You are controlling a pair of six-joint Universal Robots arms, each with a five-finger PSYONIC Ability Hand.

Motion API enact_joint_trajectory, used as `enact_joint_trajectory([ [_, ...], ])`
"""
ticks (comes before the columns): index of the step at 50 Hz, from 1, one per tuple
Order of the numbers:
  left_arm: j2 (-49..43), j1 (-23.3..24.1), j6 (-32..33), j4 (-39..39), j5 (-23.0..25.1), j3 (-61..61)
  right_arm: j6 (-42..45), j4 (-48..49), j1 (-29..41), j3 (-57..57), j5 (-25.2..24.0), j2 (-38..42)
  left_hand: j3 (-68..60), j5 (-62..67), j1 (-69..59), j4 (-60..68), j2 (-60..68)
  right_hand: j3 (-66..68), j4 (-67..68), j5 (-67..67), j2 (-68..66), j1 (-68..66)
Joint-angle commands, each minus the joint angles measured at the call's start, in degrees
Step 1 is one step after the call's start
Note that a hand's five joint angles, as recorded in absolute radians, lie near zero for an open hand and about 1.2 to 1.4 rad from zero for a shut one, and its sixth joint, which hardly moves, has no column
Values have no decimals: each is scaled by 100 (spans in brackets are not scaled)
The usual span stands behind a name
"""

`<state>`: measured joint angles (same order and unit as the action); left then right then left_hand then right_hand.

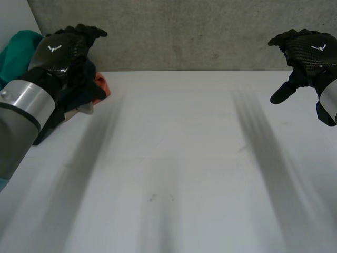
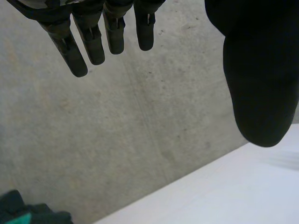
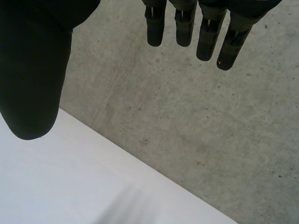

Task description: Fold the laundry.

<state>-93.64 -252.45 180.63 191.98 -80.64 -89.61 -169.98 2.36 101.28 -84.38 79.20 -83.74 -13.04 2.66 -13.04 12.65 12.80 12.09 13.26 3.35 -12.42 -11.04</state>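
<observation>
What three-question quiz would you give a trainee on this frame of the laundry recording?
1. True or false: the robot's black left hand grips a garment.
2. Where on the white table does the heap of teal, dark and orange laundry lie? A its middle; B its far left corner; C its near edge.
3. Fill in: the black right hand has straight fingers and holds ___.
Key: 1 false; 2 B; 3 nothing.

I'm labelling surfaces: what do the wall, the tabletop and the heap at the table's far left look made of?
The wall: likely bare concrete, matte grey, mottled with small pits. The tabletop: smooth white, satin, perhaps laminate, uncertain. The heap: soft fabric, crumpled teal, orange and dark pieces.
</observation>
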Motion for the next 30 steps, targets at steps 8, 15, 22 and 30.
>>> enact_joint_trajectory([
  [8,-2875,-1252,3353,1096,-66,2076,0,1,-21,0,-10,103,198,-161,198,-159,-174,-209,-326,-335,242,104],
  [15,-4337,-1684,3857,1105,-14,3501,0,10,-47,-35,-10,112,165,-127,165,-126,-141,-209,-326,-335,242,104],
  [22,-5331,-1966,3901,1096,57,4557,9,10,-47,-70,-10,121,-339,376,-339,377,362,-209,-326,-335,242,104],
  [30,-5824,-1983,3918,1096,110,5068,44,10,-47,-79,-10,332,-5257,5294,-5257,5296,5281,-209,-326,-335,242,104],
])
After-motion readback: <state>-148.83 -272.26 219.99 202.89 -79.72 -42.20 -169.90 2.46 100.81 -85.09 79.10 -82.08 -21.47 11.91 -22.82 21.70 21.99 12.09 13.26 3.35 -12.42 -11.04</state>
